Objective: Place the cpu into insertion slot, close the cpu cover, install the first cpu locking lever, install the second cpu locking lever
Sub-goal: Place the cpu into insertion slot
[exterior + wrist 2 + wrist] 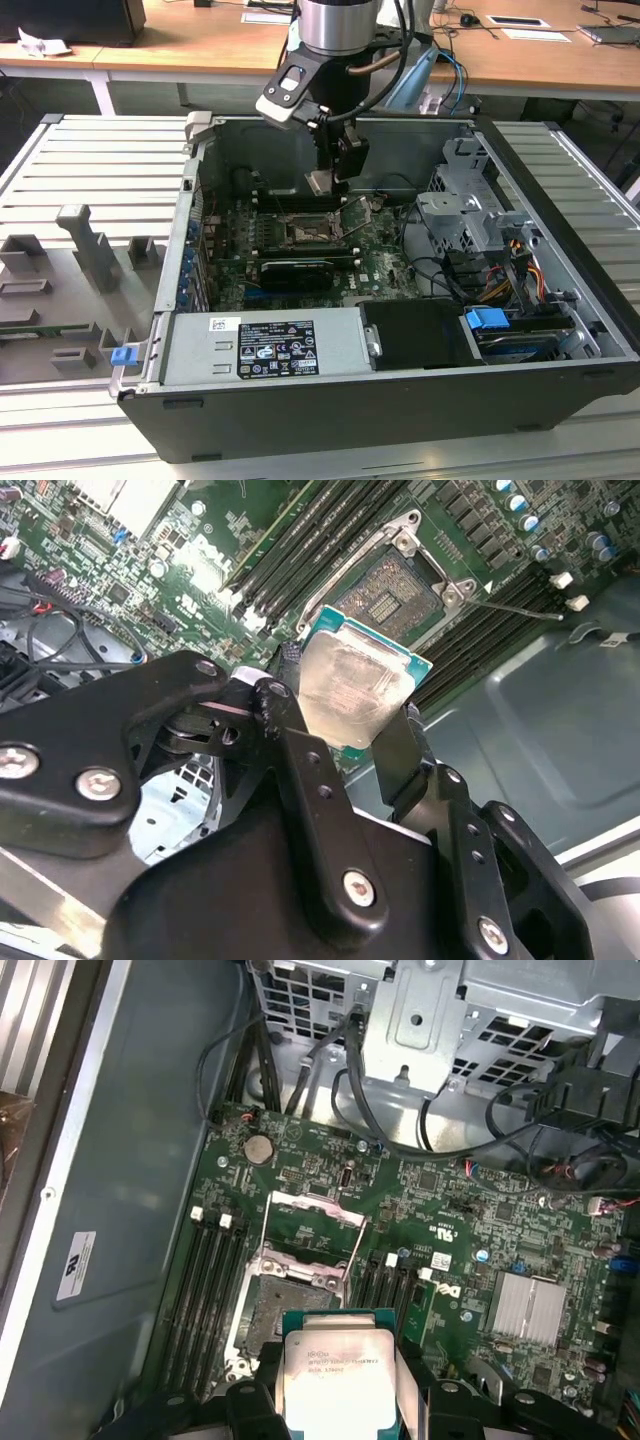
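Cpu [355,685] is clamped in your pincer [345,715]: the two black fingers [400,755] close on opposite edges of the chip, so its pale metal top lies bare between them, with a teal-green border showing along the free edges. In the exterior view you can see the pincer carrying it inside the open computer case [300,420], which lies on its side on the slatted grey counter [60,170]. The chip hangs in the air above the green circuit board and touches nothing but the fingers. The insertion slot [285,1305] lies just beyond the chip's leading edge in both wrist views and below it in the exterior view. Its dark pin field is uncovered, with nothing seated in it. The cpu cover [318,1208] is swung up and open on the side of the slot away from the chip, and you can see green board through its square window. A thin wire lever [520,608] stands out from one corner of the socket, free of any catch. Long black memory slots [205,1290] run along both sides of the socket. A silver finned heat sink [527,1308] sits well apart from it on the board.
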Tool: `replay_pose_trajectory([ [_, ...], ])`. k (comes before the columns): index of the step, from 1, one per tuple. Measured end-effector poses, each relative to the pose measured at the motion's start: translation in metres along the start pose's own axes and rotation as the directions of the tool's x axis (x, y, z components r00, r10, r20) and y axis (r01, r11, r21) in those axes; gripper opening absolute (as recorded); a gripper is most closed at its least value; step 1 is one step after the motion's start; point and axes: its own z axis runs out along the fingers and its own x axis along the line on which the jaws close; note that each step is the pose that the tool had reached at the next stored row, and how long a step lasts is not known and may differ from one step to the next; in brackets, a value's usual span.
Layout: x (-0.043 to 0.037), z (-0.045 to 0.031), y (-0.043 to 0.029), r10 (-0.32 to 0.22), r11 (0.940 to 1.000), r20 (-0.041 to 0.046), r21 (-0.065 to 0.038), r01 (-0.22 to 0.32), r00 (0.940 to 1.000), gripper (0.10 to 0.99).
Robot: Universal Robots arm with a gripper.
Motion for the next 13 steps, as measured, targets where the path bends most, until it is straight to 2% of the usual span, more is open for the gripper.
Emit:
replay_pose_trajectory([
  [5,0.0000,0.0043,-0.0003,0.066,0.9978,0.0052,-0.001,-0.066,0.9978,0.529],
  [13,-0.0001,0.0077,-0.0006,0.068,0.9977,0.0046,-0.001,-0.068,0.9977,0.529],
])
